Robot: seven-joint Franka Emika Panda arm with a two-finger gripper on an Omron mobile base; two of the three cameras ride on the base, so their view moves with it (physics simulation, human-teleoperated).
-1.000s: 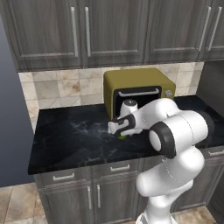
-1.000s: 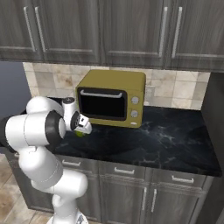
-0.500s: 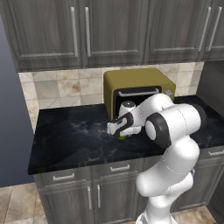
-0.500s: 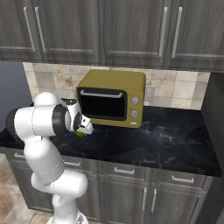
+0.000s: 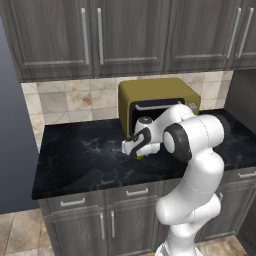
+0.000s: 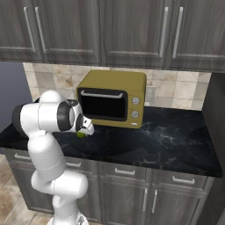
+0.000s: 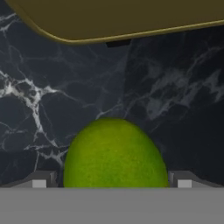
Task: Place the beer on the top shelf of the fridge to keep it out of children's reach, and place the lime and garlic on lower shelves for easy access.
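Two finger tips of the gripper [image 7: 112, 183] stand wide apart, one each side of the lime [image 7: 115, 155], not yet closed on it. The lime sits on the black marble counter [image 7: 52, 96], just in front of the olive microwave [image 5: 159, 102]. Judged step: the lime pickup. Next, the jaws need to close squarely on the round fruit, then lift.

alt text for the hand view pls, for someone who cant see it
A yellow-green lime sits on a black marble counter, centred between the open claw's two fingertips, one on each side. The olive-yellow microwave's underside spans the top edge.
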